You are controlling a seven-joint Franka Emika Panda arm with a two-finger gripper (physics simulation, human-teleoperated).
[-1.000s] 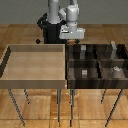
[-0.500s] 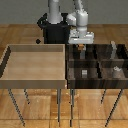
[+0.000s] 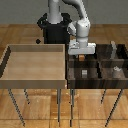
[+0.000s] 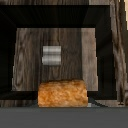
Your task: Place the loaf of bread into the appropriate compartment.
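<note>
One loaf of bread (image 4: 62, 93) is pinched in the end effector (image 3: 81, 56), its long side lying flat. It hangs over the compartment (image 4: 30, 60) with one small grey block (image 4: 51, 55).

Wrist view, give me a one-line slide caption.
Wrist camera looks down into a dark bin compartment with a small grey block on its floor, the bread in the foreground.

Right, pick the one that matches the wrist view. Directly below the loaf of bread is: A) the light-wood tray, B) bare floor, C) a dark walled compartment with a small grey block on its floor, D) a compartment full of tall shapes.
C: the loaf of bread hangs over the dark walled compartment, with a small grey block on its floor.
</note>
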